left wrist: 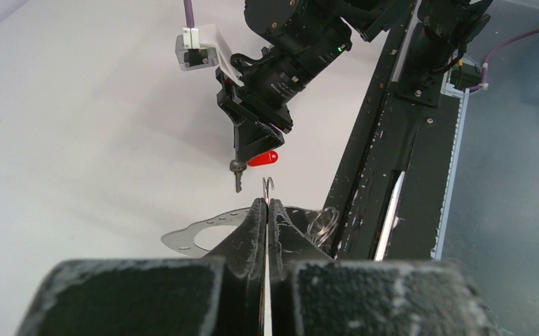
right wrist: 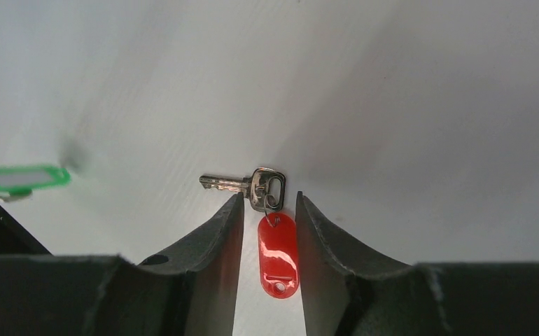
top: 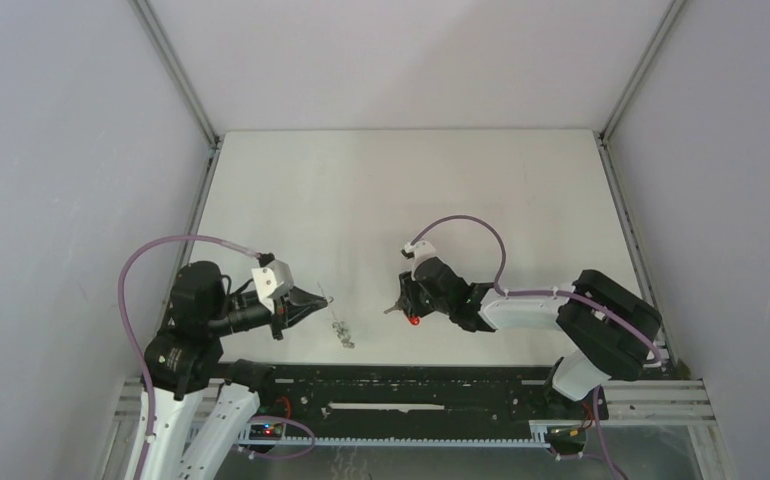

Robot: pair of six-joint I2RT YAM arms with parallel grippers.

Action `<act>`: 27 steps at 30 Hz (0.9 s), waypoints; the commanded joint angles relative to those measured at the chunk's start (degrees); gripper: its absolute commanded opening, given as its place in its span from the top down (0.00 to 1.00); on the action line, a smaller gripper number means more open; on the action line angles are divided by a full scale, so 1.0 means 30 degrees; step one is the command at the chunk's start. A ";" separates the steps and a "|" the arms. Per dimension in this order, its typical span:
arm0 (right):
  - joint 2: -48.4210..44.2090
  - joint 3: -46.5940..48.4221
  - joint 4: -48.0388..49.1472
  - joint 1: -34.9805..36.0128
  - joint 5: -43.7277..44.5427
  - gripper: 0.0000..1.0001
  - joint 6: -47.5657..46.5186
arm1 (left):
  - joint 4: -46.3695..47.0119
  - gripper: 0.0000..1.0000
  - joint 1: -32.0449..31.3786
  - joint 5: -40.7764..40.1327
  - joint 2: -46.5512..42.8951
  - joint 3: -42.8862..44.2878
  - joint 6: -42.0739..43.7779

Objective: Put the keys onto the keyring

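The left gripper (top: 322, 299) has its fingers pressed together on a thin wire end of the keyring (left wrist: 268, 185), which stands up beyond the tips. At its 3 o'clock, near but apart, the right gripper (right wrist: 269, 199) closes on the head of a silver key (right wrist: 267, 187). The key's red tag (right wrist: 277, 252) lies on the table between the fingers. A green tag (right wrist: 22, 178) shows at 9 o'clock of this key. Small silver pieces (top: 342, 333) hang from the left gripper over the white table (top: 411, 190), close to the black rail (top: 411, 378) at 6 o'clock. Toward 12 o'clock the table runs wide to the wall.
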 commanded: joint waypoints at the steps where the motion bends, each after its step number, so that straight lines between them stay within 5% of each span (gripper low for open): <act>1: 0.0177 -0.0138 0.0399 -0.0018 0.0043 0.59 -0.0133 | 0.0944 1.00 0.0134 0.0056 0.0069 -0.0156 -0.0564; 16: 0.0512 -0.0223 0.0253 0.0252 0.0248 0.67 -0.0291 | 0.1250 1.00 0.0132 0.0056 -0.0080 -0.0234 -0.0844; 27: 0.0625 -0.0222 0.0085 0.0305 0.0347 0.82 -0.0497 | 0.1504 1.00 0.0134 0.0074 -0.0157 -0.0295 -0.1064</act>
